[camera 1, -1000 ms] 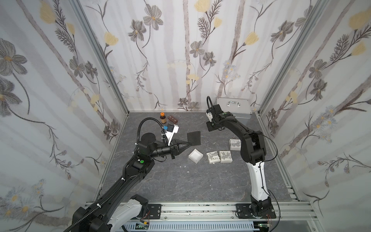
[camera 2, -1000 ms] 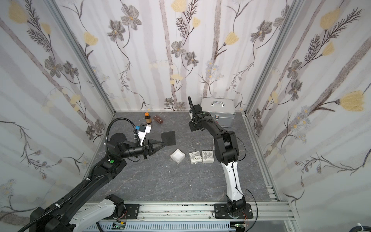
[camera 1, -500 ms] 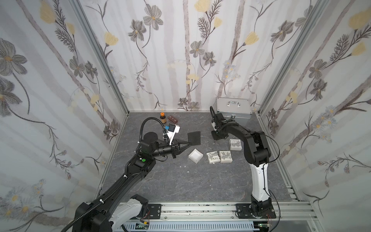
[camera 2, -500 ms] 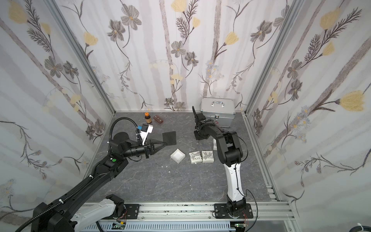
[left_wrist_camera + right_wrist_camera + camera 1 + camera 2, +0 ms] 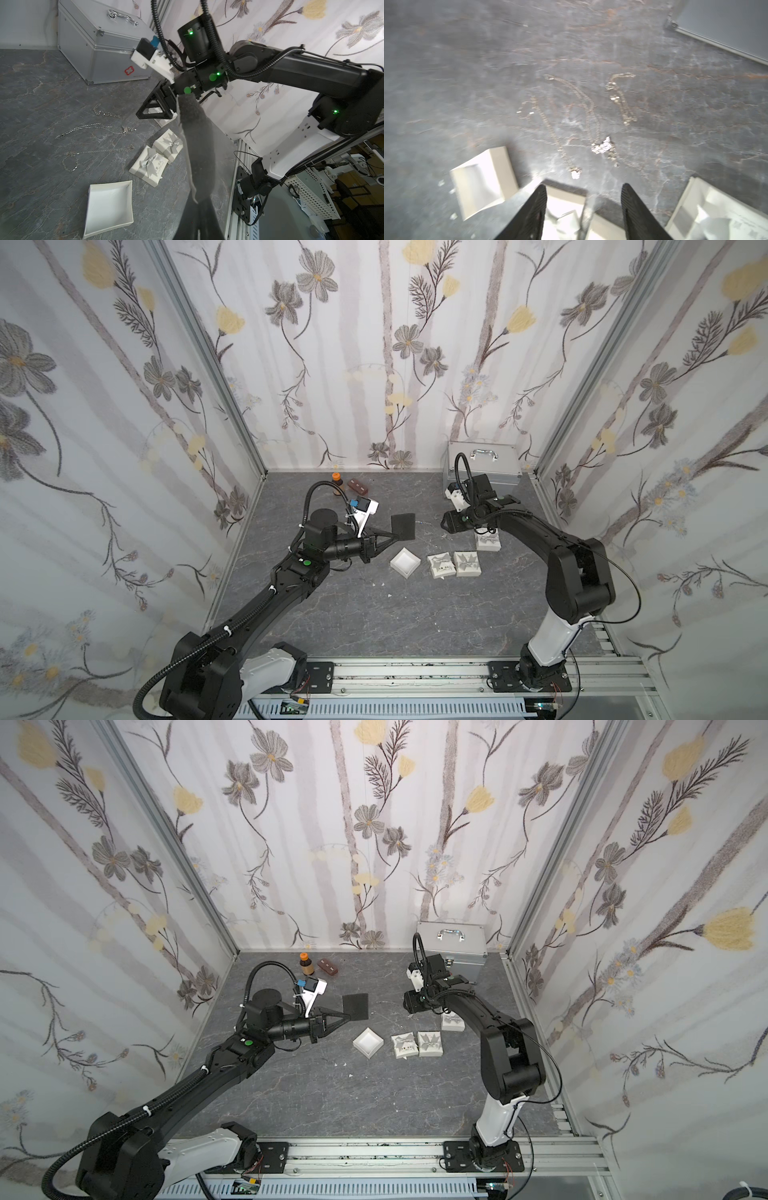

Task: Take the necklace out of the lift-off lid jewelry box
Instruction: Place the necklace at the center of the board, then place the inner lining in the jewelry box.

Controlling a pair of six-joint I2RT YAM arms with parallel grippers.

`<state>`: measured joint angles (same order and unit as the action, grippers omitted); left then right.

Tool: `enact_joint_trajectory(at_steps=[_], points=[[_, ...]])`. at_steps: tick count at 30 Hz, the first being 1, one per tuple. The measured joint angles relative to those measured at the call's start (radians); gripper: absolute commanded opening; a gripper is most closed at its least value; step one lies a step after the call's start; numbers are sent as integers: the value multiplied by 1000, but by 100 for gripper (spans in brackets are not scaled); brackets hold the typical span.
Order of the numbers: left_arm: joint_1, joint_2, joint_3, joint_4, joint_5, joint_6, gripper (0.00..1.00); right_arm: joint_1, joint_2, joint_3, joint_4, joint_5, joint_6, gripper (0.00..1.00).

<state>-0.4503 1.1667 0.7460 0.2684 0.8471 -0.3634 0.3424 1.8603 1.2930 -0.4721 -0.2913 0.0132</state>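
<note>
On the grey, veined tabletop [image 5: 374, 614], between the two arms: three fine silvery necklace chains [image 5: 125, 129] lie loose and apart from one another, all on bare stone outside the boxes (sharp in the left wrist view, blurred in the right wrist view, barely a glint in both top views). Which of the three the task means cannot be told.

Left claw [image 5: 391, 536]: pressed together on the edge of a dark square foam pad [image 5: 404, 526], which it holds clear of the tabletop.

Right claw [image 5: 584, 185]: spread, its ribbed fingers [image 5: 533, 212] well apart, hovering low near the ends of the chains. A ribboned white box [image 5: 488, 541] sits just beside it, partly under the arm.

Open white box [image 5: 405, 562]: lidless, its white interior facing up, lying near the chains and turned corner-on in both top views.

Two more ribboned white boxes [image 5: 441, 565] lie side by side, touching, just beside the open one.

Silver carrying case [image 5: 482, 464]: closed, handle on top, against the rear wall behind the right arm.

Orange-capped bottle [image 5: 337, 483]: upright near the rear wall, behind the left arm.
</note>
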Motion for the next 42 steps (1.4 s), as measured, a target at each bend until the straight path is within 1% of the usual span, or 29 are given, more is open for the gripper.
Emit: enact_joint_trajectory(at_steps=[1, 5, 9, 14, 17, 21, 24, 28, 30, 33, 35, 38, 39, 41, 42], points=[[0, 7, 2, -4, 3, 2, 0, 0, -54, -37, 31, -54, -3, 67], [0, 16, 11, -8, 11, 20, 0, 2, -231, -158, 146, -237, -3, 74], [1, 20, 15, -9, 17, 27, 0, 2, -370, -247, 272, -412, 5, 76], [1, 40, 15, 23, 56, 23, 0, 19, -417, -307, 407, -583, 44, 73], [1, 48, 15, 58, 82, 11, 0, 49, -420, -328, 462, -645, 69, 71], [1, 50, 10, 122, 122, -14, 0, 89, -414, -330, 522, -693, 89, 68], [1, 51, 0, 169, 153, -34, 0, 106, -407, -332, 575, -729, 117, 58], [1, 48, -16, 206, 176, -50, 0, 122, -396, -334, 651, -763, 163, 40], [1, 43, -23, 215, 179, -54, 0, 123, -392, -334, 673, -770, 185, 34], [1, 42, -30, 225, 182, -56, 0, 125, -391, -334, 693, -777, 205, 22], [1, 42, -35, 233, 183, -57, 0, 129, -390, -334, 700, -777, 215, 12], [1, 48, -40, 243, 185, -59, 1, 134, -390, -334, 708, -770, 229, 1], [1, 50, -41, 244, 185, -60, 7, 134, -390, -333, 707, -762, 231, 0], [2, 53, -45, 252, 185, -59, 27, 135, -390, -330, 698, -740, 232, 0], [2, 54, -48, 253, 185, -59, 36, 135, -390, -328, 689, -726, 232, 0]])
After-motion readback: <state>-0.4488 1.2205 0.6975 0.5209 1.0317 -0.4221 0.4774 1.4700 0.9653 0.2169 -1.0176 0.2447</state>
